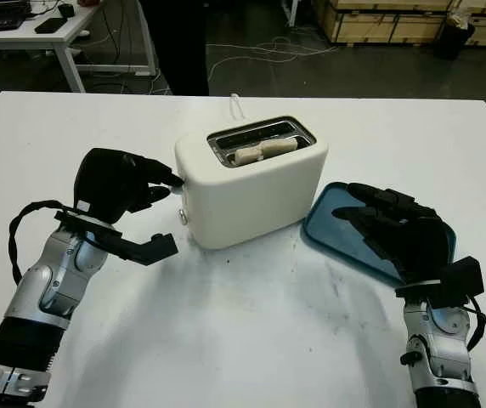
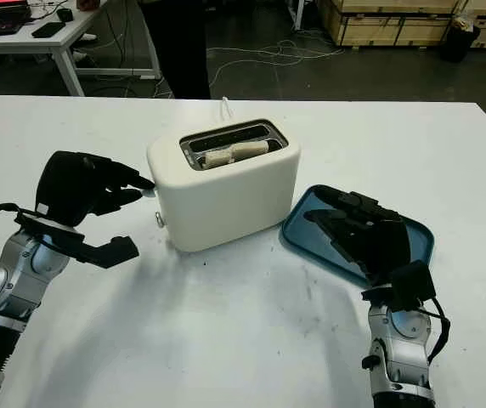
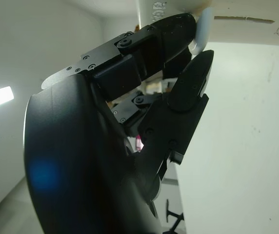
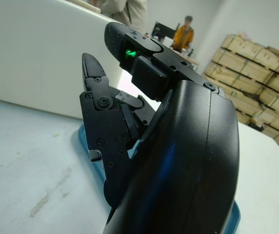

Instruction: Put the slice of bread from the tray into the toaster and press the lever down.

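One lever left to press, and the left hand is the nearer.
Head views: the bread slice (image 1: 263, 151) lies in the slot of the white toaster (image 1: 256, 191), long axis along it; the left hand (image 1: 124, 183), fingers curled and holding nothing, has a fingertip at the toaster's left end, where the lever (image 2: 149, 193) seems to sit. The right hand (image 2: 362, 234) hovers open over the blue tray (image 2: 307, 223), well to the right. Left wrist view: curled fingers (image 3: 190, 83) close against the toaster wall. Right wrist view: fingers (image 4: 100, 126) above the tray, grasping nothing.
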